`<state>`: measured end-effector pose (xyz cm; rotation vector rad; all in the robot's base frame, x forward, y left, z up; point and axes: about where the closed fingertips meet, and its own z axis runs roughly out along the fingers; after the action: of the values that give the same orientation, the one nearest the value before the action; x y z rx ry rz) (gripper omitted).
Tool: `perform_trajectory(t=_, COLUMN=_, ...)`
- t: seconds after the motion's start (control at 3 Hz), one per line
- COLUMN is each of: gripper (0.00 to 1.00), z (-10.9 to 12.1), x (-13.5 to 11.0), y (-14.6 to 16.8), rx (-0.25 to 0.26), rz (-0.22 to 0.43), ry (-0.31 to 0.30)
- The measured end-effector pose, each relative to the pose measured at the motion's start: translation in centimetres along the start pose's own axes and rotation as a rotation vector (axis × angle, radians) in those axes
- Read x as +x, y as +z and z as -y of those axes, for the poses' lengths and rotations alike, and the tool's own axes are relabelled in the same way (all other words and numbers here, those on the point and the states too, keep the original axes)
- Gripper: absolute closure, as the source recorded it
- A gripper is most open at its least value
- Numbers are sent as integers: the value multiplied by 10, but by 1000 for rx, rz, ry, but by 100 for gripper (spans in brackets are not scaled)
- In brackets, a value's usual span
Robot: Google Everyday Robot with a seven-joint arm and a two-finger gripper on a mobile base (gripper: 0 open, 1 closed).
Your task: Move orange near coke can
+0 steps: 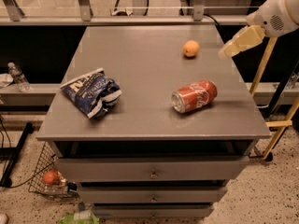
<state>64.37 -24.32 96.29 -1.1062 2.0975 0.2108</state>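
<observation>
Orange (190,48): seen on the tabletop (140,55) near the far right corner, a little in from the right edge. It lies alone, touched by nothing.

Can (194,96): laid on its side on the right half of the tabletop, closer to the front edge than to the far edge. Its silver end is turned toward the front left corner. It is well apart from the orange, which lies beyond it toward the far edge.

Gripper (226,51): held in the air at the right edge, close to the far right corner. It is seen just to the right of the orange and apart from it. It is slanted down and leftward, its tip turned toward the orange. Whether it is open or closed cannot be told.

Arm (280,13): a white body is seen at the upper right, beyond the right edge, with the gripper carried at its lower end.

Chip bag (92,93): a crumpled blue-and-white bag is laid near the left edge, about midway between the far and front edges, well apart from the can.

Drawers (152,169): stacked beneath the front edge, each with a small knob at the middle.

Basket (46,178): set on the floor below the front left corner, with a round red fruit (50,177) in it.
</observation>
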Motion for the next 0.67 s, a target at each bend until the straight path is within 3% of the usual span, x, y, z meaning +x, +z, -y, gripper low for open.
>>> perform_trajectory(t=0.67, gripper=0, z=25, x=-23, y=104, rx=72, rz=7, ry=98)
